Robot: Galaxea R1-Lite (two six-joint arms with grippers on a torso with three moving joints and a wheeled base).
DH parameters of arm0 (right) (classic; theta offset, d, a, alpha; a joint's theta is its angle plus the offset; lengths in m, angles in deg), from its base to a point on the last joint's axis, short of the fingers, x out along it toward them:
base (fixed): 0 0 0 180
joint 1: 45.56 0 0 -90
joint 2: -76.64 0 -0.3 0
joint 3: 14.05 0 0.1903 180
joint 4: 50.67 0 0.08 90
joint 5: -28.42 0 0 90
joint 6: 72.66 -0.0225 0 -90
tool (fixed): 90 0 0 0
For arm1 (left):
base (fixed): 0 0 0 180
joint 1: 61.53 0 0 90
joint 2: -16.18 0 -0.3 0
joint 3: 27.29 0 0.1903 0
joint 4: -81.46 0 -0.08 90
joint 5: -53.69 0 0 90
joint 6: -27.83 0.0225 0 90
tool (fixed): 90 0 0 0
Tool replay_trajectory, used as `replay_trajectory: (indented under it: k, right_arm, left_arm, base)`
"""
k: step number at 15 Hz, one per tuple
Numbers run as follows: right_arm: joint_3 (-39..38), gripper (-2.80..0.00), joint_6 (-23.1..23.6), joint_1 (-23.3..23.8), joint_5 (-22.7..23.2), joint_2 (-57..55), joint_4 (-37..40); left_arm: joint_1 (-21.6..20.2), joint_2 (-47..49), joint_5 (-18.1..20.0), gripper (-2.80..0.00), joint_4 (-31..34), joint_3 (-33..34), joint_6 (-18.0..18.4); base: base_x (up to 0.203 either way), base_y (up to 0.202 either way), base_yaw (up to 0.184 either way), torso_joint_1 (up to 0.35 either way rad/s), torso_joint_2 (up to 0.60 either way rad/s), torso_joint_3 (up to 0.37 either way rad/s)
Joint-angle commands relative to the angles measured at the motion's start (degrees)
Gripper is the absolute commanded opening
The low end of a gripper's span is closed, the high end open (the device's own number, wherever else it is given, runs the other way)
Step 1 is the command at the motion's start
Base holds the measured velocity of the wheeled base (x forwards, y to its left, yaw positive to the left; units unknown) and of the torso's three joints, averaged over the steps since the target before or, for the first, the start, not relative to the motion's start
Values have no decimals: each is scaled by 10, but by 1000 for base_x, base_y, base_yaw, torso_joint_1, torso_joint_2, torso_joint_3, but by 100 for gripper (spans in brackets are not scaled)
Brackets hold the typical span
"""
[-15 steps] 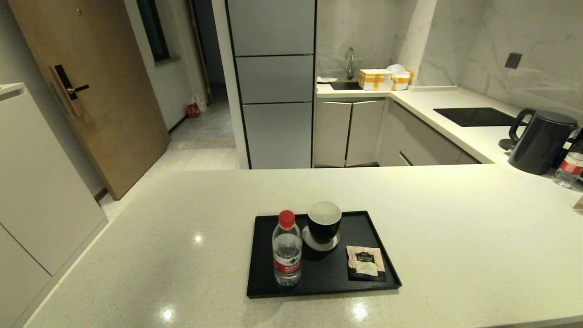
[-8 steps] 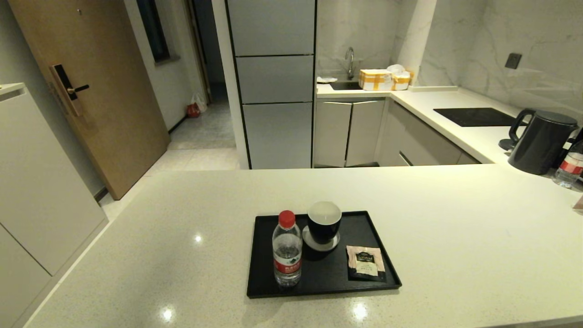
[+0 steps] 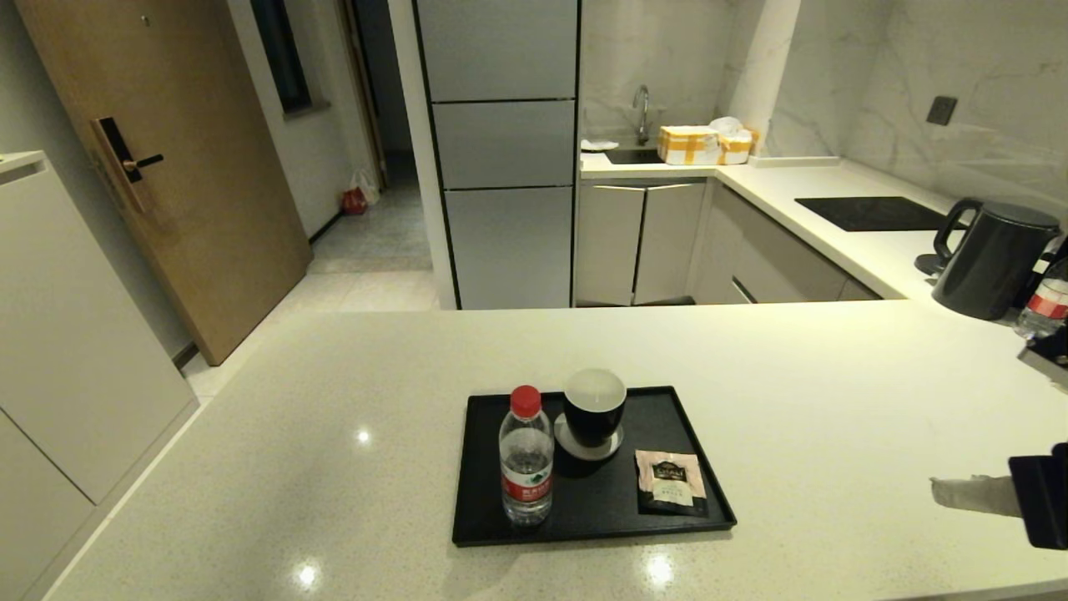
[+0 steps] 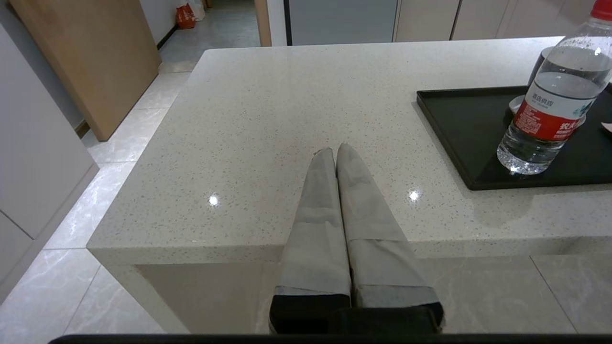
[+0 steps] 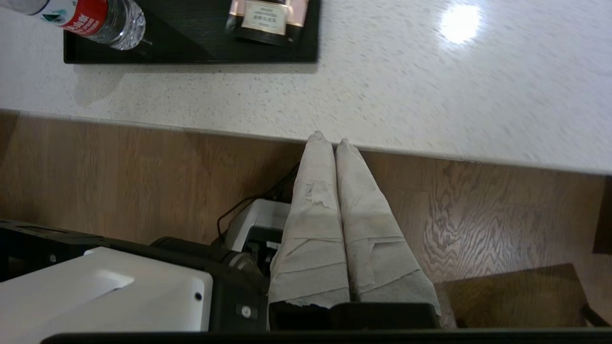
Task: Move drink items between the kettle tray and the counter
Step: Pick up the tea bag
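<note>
The black kettle tray [image 3: 492, 522] lies on the cream counter [image 3: 334, 434]. On its left side stands the clear water bottle [image 3: 526, 457] with red cap and label. The pink-beige tea sachet [image 3: 669, 480] lies flat at the tray's front right corner. My right gripper [image 3: 936, 488] enters at the right edge of the head view, shut and empty, well to the right of the tray. In the right wrist view the right gripper [image 5: 330, 139] sits near the counter's front edge, with the tea sachet [image 5: 267, 16] beyond. My left gripper [image 4: 334, 149] is shut and empty over the counter's near left corner, left of the water bottle [image 4: 554, 102].
A black cup [image 3: 593, 407] on a grey coaster stands at the tray's back middle. A dark kettle [image 3: 993, 259] and another bottle [image 3: 1045, 305] stand at the far right of the counter. A black cooktop panel [image 3: 872, 214] lies behind them.
My right gripper has come into the head view at the right edge. The bottle, cup and sachet have not moved.
</note>
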Motion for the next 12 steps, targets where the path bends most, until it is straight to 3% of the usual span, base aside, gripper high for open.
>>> replay_trajectory:
  k: [1,6,12]
  right_arm:
    - [3,-280,-2,-21,2,-89,-30]
    - [16,-280,-13,-58,1,-170,-115]
    - [20,-280,-53,-70,2,-169,-117]
  left_arm:
    - [0,-1,1,-280,-3,0,-2]
    - [0,-1,0,-280,-2,1,-5]
    - [0,-1,0,-280,-2,0,-5]
  base:
    - [0,0,0,0,0,0]
    - [0,0,0,0,0,0]
    - [0,0,0,0,0,0]
